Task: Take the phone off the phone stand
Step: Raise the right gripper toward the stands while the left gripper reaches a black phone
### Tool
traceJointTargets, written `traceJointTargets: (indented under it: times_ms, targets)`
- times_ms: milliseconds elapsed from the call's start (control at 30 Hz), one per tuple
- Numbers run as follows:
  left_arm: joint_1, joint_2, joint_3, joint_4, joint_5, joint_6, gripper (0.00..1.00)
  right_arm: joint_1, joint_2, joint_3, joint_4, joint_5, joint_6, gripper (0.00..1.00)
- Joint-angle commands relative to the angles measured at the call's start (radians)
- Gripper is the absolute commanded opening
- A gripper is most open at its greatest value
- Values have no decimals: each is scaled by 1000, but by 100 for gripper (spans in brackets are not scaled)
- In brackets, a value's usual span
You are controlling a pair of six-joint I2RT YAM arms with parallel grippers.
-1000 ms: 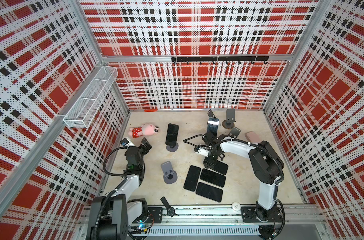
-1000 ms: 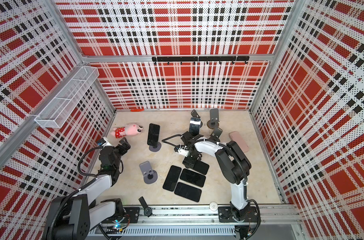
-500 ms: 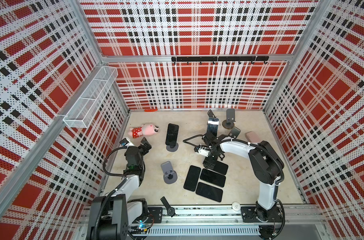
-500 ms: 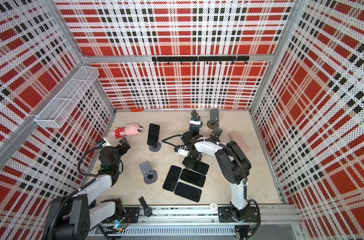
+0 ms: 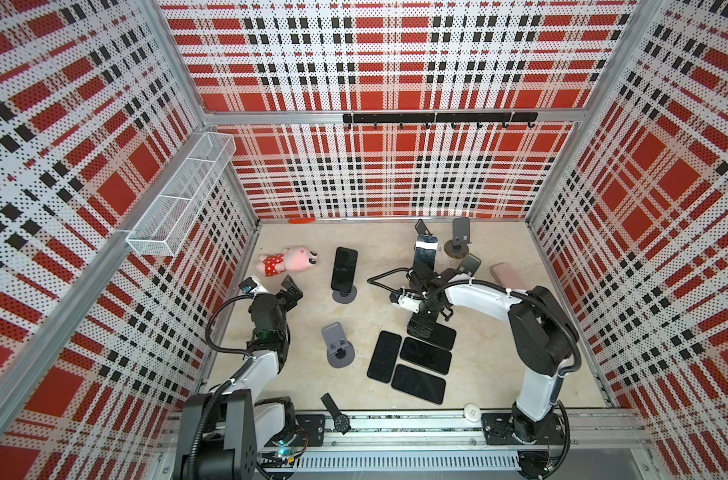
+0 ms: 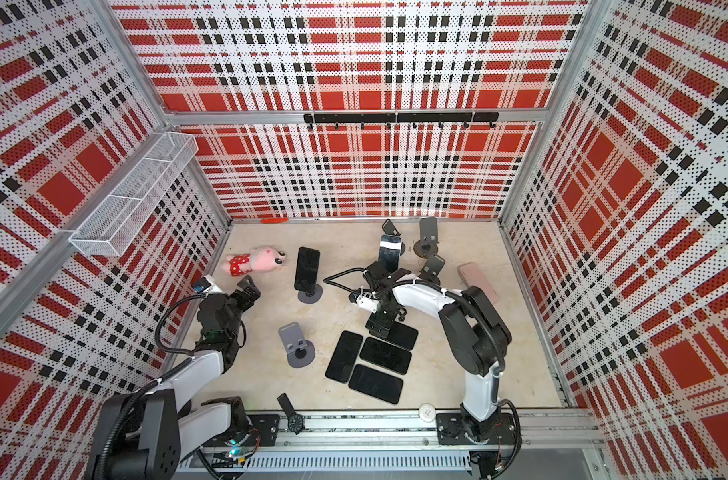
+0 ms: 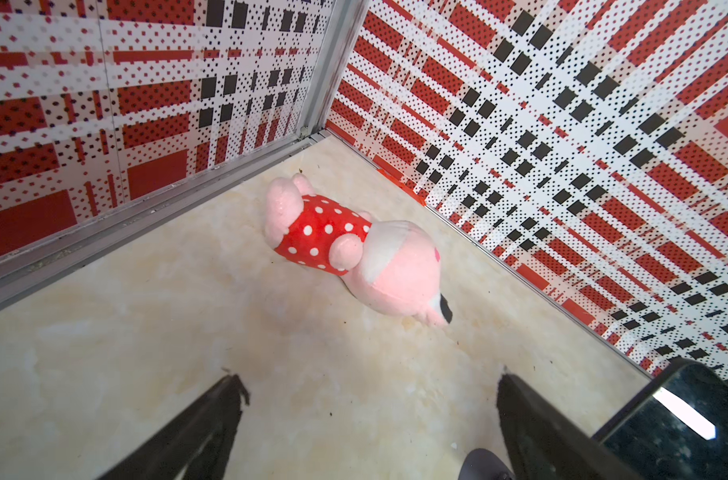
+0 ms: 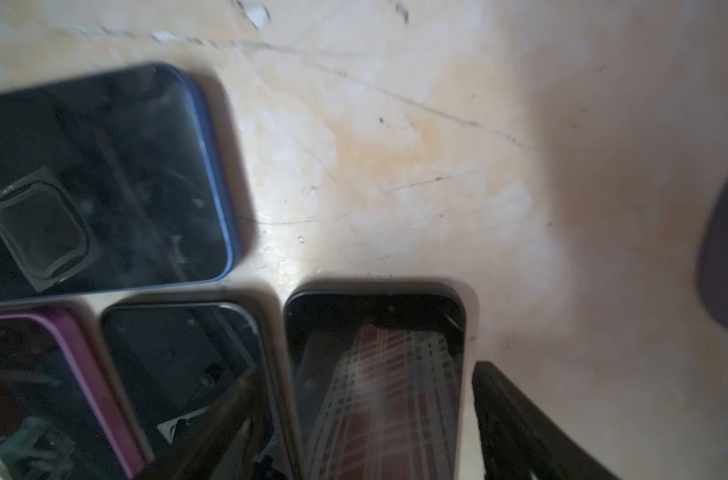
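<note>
apparently flat phone (image 8: 378, 382), lengthwise between fingers (image 8: 520, 424)

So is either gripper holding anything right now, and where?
Nothing, it seems. The left gripper is open, empty; the right gripper straddles the long edges of a flat-lying phone without clamping.

In a top view the left arm (image 5: 262, 365) stands at seven o'clock. Its left gripper (image 5: 292, 289) aims toward one o'clock with the jaws spread wide. The right arm (image 5: 478, 297) rises at five o'clock and reaches toward nine. The right gripper (image 5: 421, 328) points down, jaws partly parted.
</note>
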Motion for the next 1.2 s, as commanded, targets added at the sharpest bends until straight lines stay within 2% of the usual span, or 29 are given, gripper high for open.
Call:
traceJointTargets:
  times_ms: [0,167,400,467,567,767,833,933,1167]
  targets:
    - [13,-21,-17,15,28,12,98,19,-144,-6,86,24,13,81]
    - [15,-76,-52,26,30,10,98,24,-359,-96,326,154,112,83]
    - [8,-158,-11,-28,91,1,98,23,-677,-397,763,412,304,87]
    - [-10,-196,3,-44,105,-3,98,21,-728,-458,821,451,341,88]
    - [-60,-250,36,-83,69,-12,98,21,-776,-531,874,547,408,89]
    - [-190,-272,151,-152,47,15,98,21,-846,-667,975,623,497,95]
    - [-243,-282,179,-161,4,20,98,21,-872,-717,1012,633,523,100]
    - [-326,-282,225,-169,-73,56,98,22,-900,-785,1079,616,519,100]
    - [-449,-100,474,-375,-72,198,98,22,-914,-887,1221,641,534,100]
